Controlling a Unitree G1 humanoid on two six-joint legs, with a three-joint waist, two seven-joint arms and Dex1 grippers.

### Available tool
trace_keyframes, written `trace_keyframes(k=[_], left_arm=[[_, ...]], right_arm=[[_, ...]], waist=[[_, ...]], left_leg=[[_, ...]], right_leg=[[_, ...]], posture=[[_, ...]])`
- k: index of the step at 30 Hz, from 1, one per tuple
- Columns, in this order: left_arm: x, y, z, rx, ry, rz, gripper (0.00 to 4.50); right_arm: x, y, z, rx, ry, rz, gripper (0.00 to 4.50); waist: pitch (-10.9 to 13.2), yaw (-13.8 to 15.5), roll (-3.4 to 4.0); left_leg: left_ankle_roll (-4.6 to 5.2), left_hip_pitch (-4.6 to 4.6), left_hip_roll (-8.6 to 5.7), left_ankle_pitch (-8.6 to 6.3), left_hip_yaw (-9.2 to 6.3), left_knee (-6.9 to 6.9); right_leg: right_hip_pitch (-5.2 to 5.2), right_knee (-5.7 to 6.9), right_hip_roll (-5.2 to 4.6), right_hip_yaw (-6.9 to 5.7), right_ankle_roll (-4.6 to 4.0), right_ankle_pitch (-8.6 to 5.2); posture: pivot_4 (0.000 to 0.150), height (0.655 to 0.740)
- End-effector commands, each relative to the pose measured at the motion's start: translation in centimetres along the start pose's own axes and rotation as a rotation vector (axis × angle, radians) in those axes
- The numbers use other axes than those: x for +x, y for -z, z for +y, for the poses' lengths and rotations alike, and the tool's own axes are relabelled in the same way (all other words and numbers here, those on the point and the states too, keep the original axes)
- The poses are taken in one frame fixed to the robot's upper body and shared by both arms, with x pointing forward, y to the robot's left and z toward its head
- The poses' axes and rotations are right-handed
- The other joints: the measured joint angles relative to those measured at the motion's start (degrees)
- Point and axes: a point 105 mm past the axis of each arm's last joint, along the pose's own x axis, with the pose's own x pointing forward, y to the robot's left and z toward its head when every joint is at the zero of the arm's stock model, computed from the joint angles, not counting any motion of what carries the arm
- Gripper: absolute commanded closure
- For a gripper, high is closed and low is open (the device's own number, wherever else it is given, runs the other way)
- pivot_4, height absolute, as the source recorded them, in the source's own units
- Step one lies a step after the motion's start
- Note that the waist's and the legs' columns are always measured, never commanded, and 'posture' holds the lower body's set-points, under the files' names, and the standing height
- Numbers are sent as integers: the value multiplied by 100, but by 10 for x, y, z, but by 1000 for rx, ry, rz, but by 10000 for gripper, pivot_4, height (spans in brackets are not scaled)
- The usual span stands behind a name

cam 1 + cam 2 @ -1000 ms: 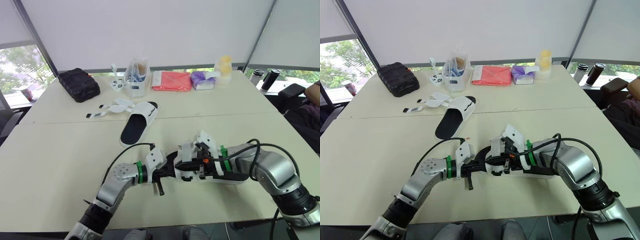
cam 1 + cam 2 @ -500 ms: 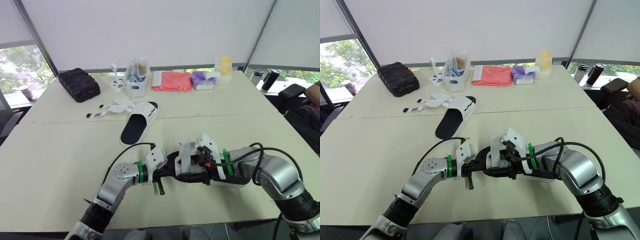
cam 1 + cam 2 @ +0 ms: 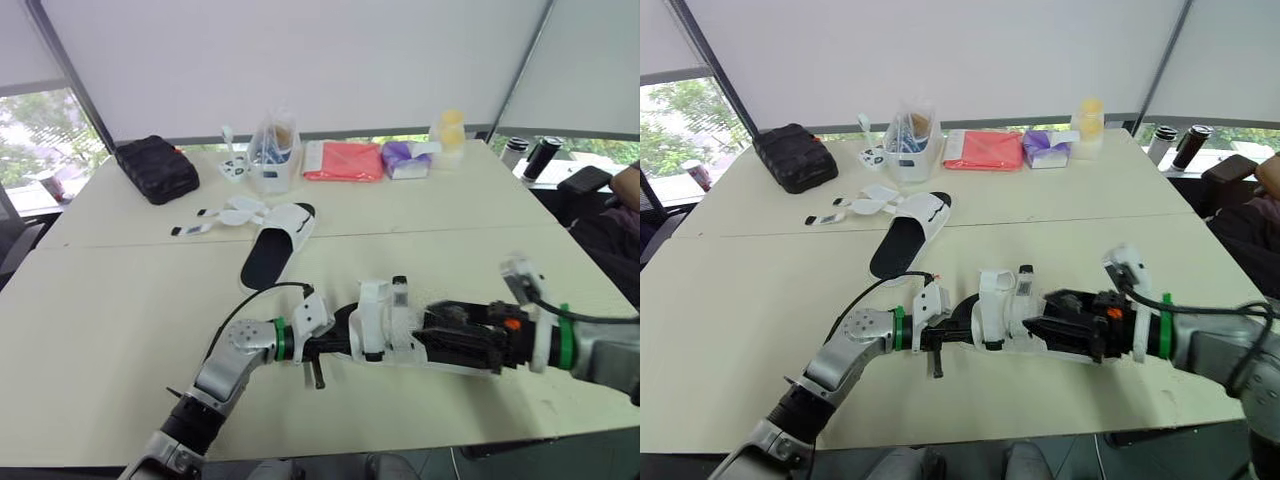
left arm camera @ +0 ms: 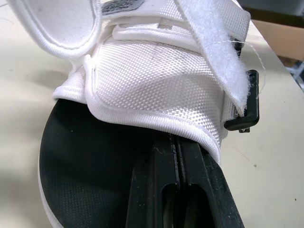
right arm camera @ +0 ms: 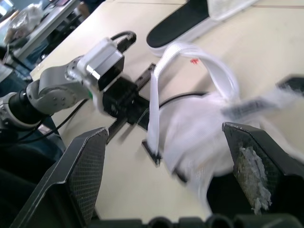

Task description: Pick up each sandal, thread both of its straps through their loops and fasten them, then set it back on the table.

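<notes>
The near sandal (image 3: 385, 338) lies on the cream table (image 3: 110, 300) at lower centre of the head view. It has a black footbed and a white woven upper, with its toe pointing to the frame's left. Two white straps (image 3: 372, 308) stand up loose from the upper, and the one further right ends in a small dark tab. The left gripper (image 3: 338, 346) reaches in from the lower left to the toe end. In its wrist view the black fingers (image 4: 156, 190) are pressed together with only a thin seam between them. They lie on the footbed, and their tips are hidden under the rim of the upper, so I cannot tell whether they pinch any fabric. The right gripper (image 3: 428, 336) comes in from the right edge at the heel end. Its wrist view shows its fingers (image 5: 88, 171) spread wide apart, with the blurred white upper between them and no clear contact. The second sandal (image 3: 275, 245) lies flat at upper centre-left, well apart from the first, and its open straps (image 3: 222, 212) are splayed to the left. Along the far edge of the table are a black bag (image 3: 157, 168), a clear plastic bag (image 3: 273, 148), a red packet (image 3: 342, 160), a purple packet (image 3: 405, 158) and a yellow jar (image 3: 450, 130).
</notes>
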Motion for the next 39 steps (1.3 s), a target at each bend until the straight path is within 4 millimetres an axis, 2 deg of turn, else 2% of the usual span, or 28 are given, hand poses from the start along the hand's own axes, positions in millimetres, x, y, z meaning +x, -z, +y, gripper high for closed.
trace_keyframes(k=[1, 4, 6, 10, 21, 30, 33, 39], left_arm=[[-2, 31, -8, -60, 39, 112, 45000], [-1, 31, -9, -50, 65, 118, 45000], [-1, 31, -10, -47, 73, 121, 45000], [-2, 31, -8, -45, 69, 125, 45000], [-3, 32, -5, -59, 31, 119, 45000], [-2, 31, -4, -63, 22, 112, 45000], [-2, 31, -4, -64, 22, 110, 45000], [-1, 31, -3, -66, 22, 110, 45000]], right_arm=[[7, 26, 26, 29, -58, 65, 3386], [25, 48, 21, 52, -14, 79, 3386], [34, 53, 16, 52, 1, 70, 3386], [44, 52, 5, 78, 23, 10, 3386], [63, 39, 0, 136, -13, -84, 3386], [69, 31, 0, 211, 1, -184, 3386], [71, 31, -1, 242, 24, -216, 11238], [73, 34, -9, 286, 82, -243, 43236]], waist=[[1, -16, 1], [2, -42, -3], [3, -43, -3], [2, -36, -2], [3, -37, -3], [3, -39, -2], [2, -39, -1], [3, -39, 1]], left_leg=[[1, 1, 3, -1, 0, -1], [2, 8, 1, -2, 21, -1], [0, 13, 3, -2, 22, 3], [0, 10, 2, -3, 19, 2], [2, 9, 2, -4, 15, -2], [2, 11, 2, -4, 15, -1], [2, 11, 3, -4, 15, -1], [2, 9, 2, -4, 15, -1]], right_leg=[[0, 0, 2, 0, 1, -1], [1, -1, -6, 9, 4, -1], [7, -2, -4, 9, 26, -17], [3, -2, -3, 8, 32, -19], [1, -2, -1, 9, 18, -11], [0, 1, -1, 9, 14, -8], [0, 1, 0, 10, 30, -18], [-3, 1, 0, 10, 10, -6]], posture=[[1500, 7400], [1500, 7400], [1500, 7400], [1500, 7400], [1500, 7400], [1500, 7400], [1500, 7400], [1500, 7400]])
